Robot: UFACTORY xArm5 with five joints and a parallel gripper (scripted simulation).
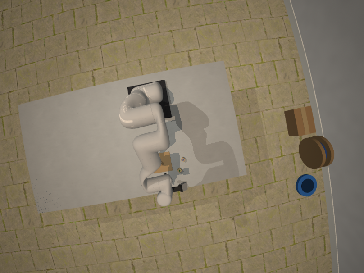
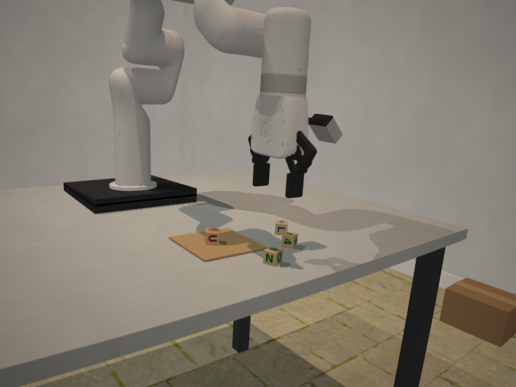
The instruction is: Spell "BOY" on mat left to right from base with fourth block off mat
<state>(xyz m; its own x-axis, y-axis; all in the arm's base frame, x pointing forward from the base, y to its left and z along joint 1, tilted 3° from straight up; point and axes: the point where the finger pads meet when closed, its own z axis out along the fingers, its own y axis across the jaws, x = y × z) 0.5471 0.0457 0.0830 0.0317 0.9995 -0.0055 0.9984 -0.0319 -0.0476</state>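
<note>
A thin brown mat (image 2: 216, 244) lies flat on the grey table; in the top view the mat (image 1: 165, 163) is partly under the arm. One wooden block with a red U on its side (image 2: 212, 235) sits on the mat. Three blocks lie off it to the right: one with a blue L (image 2: 280, 227), one with a green 4 (image 2: 288, 239), and one with a green N and O (image 2: 273, 256). Their top letters are too small to read. Two of the blocks also show in the top view (image 1: 183, 159) (image 1: 180, 170). My gripper (image 2: 277, 183) is open and empty, high above the blocks.
The arm's black base plate (image 2: 129, 192) stands at the back of the table. The table's front edge and right corner are close to the blocks. On the floor are a cardboard box (image 2: 479, 310), a brown spool (image 1: 316, 152) and a blue ring (image 1: 306, 184).
</note>
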